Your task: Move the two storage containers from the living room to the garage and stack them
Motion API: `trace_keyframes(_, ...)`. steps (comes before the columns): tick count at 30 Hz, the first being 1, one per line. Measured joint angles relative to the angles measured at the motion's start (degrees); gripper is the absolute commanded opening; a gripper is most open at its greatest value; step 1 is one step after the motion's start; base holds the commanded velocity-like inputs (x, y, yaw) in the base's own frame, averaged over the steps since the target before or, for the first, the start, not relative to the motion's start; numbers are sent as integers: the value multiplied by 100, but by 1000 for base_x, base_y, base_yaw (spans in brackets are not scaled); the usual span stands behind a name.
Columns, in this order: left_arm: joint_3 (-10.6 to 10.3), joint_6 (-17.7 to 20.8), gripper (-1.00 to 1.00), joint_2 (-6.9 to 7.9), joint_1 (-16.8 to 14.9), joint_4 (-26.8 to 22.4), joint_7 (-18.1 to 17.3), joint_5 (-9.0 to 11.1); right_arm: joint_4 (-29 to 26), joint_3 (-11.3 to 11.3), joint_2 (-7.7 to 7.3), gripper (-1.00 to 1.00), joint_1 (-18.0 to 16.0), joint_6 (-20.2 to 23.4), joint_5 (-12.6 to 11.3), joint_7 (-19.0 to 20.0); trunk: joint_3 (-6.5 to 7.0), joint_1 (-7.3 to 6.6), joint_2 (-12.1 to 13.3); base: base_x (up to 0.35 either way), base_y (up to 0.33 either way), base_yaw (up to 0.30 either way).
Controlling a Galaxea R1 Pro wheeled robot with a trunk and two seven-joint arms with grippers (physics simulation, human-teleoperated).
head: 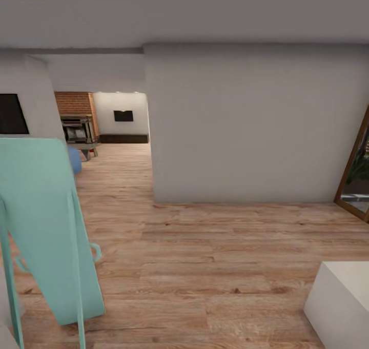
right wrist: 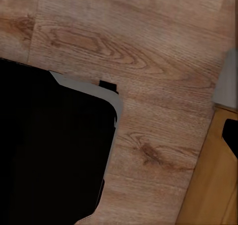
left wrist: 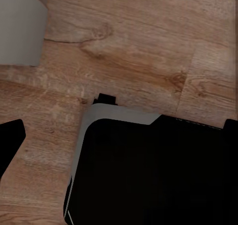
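Note:
The two storage containers are out of view, and so are the garage and its floor. I am in a room of light wood planks (head: pixel 205 246) with a cream wall (head: pixel 251 128) ahead. In the left wrist view my left gripper (left wrist: pixel 119 136) hangs open over the planks, one dark fingertip (left wrist: pixel 10 145) at each side edge, above my black base (left wrist: pixel 148 175). My right gripper (right wrist: pixel 119 136) also stands open and holds nothing. One of its fingertips (right wrist: pixel 230 136) shows at the edge; the other is lost against the black base (right wrist: pixel 49 150).
A pale teal board on thin legs (head: pixel 46 226) leans close at the left. A white block (head: pixel 338 303) stands at the lower right and a wood-framed glass door (head: pixel 359 169) at the right. Left of the wall, a passage leads to a brick column (head: pixel 77 103) and a black TV (head: pixel 123 116).

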Motion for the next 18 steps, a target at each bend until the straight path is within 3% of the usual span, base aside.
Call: trace_keyframes(18,0,0,100,0,0,0,0,0,0,5,16,100,0,4,-6,-78,0,0,0,321,-9,0)
